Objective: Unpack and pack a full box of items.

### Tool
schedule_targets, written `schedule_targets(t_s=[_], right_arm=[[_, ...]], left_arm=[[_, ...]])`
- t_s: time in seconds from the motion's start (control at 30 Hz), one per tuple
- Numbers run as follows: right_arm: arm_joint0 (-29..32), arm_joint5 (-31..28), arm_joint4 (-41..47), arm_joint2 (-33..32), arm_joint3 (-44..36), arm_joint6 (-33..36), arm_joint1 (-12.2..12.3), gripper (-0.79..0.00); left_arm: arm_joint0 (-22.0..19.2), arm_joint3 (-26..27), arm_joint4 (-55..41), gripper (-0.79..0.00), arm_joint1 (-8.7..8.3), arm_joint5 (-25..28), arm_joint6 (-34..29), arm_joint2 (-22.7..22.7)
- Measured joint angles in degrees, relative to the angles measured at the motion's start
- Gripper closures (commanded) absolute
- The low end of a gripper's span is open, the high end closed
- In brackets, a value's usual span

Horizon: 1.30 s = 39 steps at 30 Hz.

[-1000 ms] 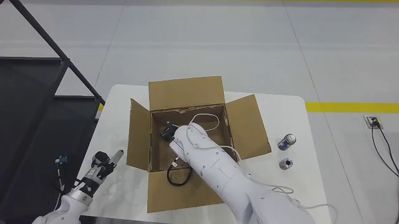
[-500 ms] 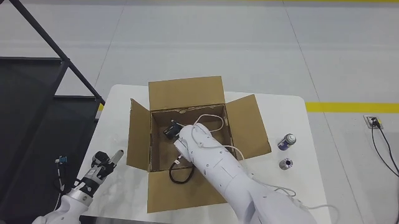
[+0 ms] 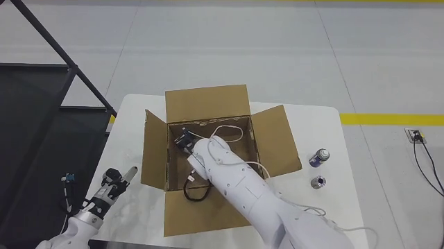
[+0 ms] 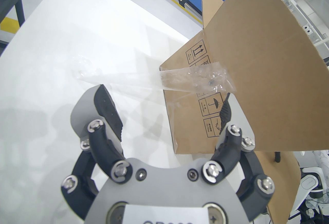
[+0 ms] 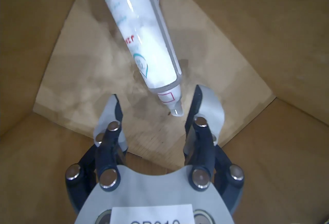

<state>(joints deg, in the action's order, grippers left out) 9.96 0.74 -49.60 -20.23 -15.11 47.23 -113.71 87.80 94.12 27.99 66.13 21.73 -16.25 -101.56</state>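
Observation:
An open cardboard box stands mid-table with its flaps spread. My right arm reaches down into it, and the right gripper is near the box's left inner wall. In the right wrist view the right gripper is open just above the box floor. A white tube lies there, its nozzle tip between the two fingers. My left gripper is open and holds nothing. It hangs low over the white table, left of the box's outer wall.
A strip of clear tape sticks out from the box's corner towards the left gripper. Right of the box stand a small blue-capped bottle and a small round item. A dark frame borders the table's left side.
The right arm shifted a little inside the box, first right, then back towards the left wall. The left arm has stayed put.

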Motion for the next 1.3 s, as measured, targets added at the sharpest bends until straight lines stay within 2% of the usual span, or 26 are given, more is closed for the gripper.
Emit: schedule_targets(t_s=[0.2, 0.3, 0.73, 0.87, 0.97, 1.0, 1.03, 1.3], right_arm=[[-0.9, -2.7, -1.8, -0.1, -0.5, 0.3, 0.1, -0.785], [-1.2, -6.5, -3.5, 0.3, 0.2, 0.1, 0.1, -0.785], [-0.6, -15.2, -5.0, -0.2, 4.4, -6.9, -0.5, -0.785], [-0.3, -14.9, -4.5, -0.8, 5.4, -8.0, -0.7, -0.659], [0.0, -14.0, -3.9, -1.3, 6.0, -8.3, -0.8, -0.493], [0.1, -13.7, -3.7, -1.5, 6.1, -8.1, -0.9, -0.4], [0.1, -13.6, -3.7, -1.5, 6.2, -8.0, -0.9, -0.372], [0.1, -13.6, -3.7, -1.5, 6.2, -8.0, -0.9, -0.363]], left_arm=[[0.0, 0.0, 0.0, -0.785, 0.0, 0.0, 0.0, 0.0], [0.0, 0.0, 0.0, -0.785, 0.0, 0.0, 0.0, 0.0], [0.0, 0.0, 0.0, -0.785, 0.0, 0.0, 0.0, 0.0], [0.0, 0.0, 0.0, -0.785, 0.0, 0.0, 0.0, 0.0], [0.0, 0.0, 0.0, -0.785, 0.0, 0.0, 0.0, 0.0], [0.0, 0.0, 0.0, -0.785, 0.0, 0.0, 0.0, 0.0], [0.0, 0.0, 0.0, -0.785, 0.0, 0.0, 0.0, 0.0], [0.0, 0.0, 0.0, -0.785, 0.0, 0.0, 0.0, 0.0]])
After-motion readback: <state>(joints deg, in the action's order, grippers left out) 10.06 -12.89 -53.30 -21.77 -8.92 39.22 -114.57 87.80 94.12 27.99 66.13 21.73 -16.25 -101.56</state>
